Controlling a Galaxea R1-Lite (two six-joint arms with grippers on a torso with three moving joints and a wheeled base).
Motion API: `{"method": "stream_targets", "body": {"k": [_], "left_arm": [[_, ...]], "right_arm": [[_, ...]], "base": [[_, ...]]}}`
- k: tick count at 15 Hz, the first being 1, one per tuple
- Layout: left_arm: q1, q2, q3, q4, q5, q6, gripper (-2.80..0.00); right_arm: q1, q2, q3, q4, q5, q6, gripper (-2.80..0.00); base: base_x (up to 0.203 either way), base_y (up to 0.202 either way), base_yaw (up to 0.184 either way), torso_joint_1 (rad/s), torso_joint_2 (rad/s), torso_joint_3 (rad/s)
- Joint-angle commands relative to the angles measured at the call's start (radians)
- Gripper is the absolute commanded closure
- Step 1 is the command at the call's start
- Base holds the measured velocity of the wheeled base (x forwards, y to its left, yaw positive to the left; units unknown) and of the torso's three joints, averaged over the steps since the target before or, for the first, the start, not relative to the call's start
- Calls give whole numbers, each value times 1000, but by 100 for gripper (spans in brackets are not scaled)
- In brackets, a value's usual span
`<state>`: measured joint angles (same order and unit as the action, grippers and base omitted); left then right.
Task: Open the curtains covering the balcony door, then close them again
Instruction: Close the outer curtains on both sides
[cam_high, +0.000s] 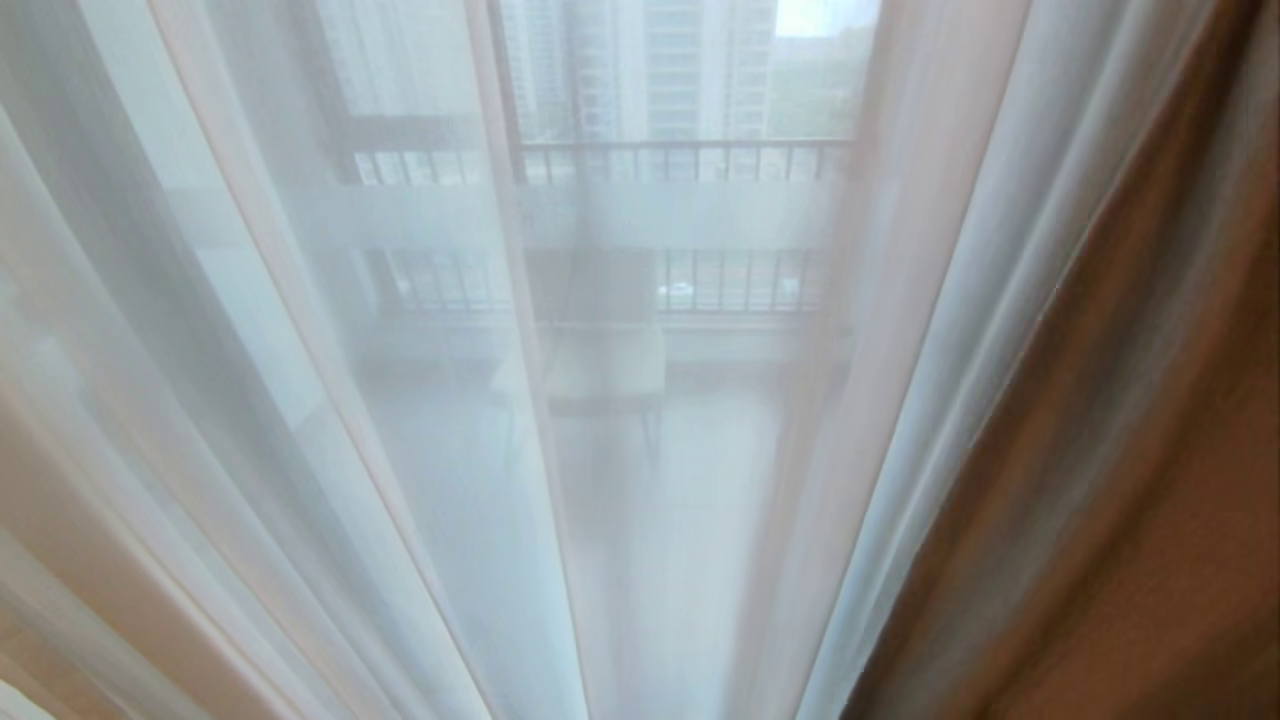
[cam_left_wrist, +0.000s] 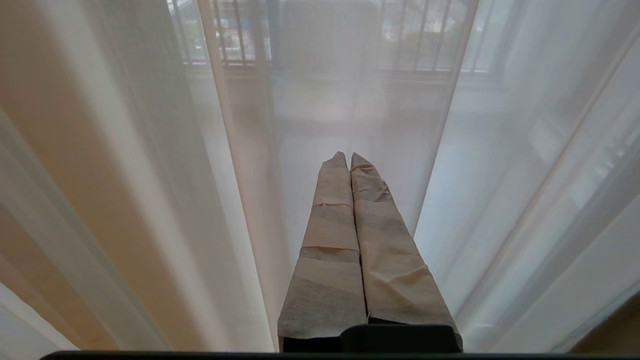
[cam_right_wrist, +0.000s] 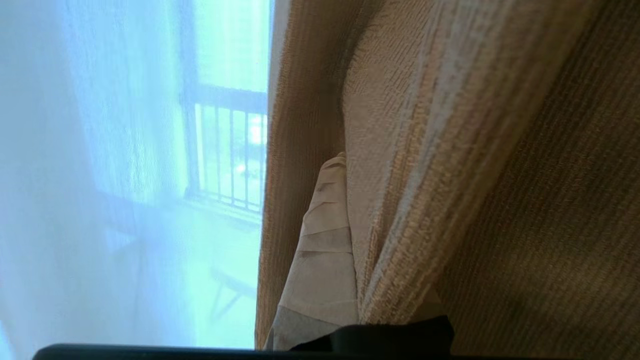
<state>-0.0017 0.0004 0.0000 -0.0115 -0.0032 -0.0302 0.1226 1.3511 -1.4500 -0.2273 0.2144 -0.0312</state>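
right gripper pressed together, buried in tan curtains folds, fabric over one finger. left gripper together, empty, facing sheer panels. balcony door behind sheers.

Soft daylight fills the scene. Outside lies a pale balcony floor with a small chair standing on it, a dark railing of thin vertical bars behind it, and tall apartment towers beyond, with some greenery beside them.
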Motion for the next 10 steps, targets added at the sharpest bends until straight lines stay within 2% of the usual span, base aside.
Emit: {"method": "stream_targets", "body": {"k": [1,4,10], "left_arm": [[0,0,0,-1,0,0,0],[0,0,0,-1,0,0,0],[0,0,0,-1,0,0,0]], "right_arm": [[80,100,-2,-39,-45,-10,0],[157,159,-14,-71,-110,-19,0],[268,226,-77,-79,-163,-21,0]], "base": [[0,0,0,0,0,0],[0,0,0,0,0,0],[0,0,0,0,0,0]]}}
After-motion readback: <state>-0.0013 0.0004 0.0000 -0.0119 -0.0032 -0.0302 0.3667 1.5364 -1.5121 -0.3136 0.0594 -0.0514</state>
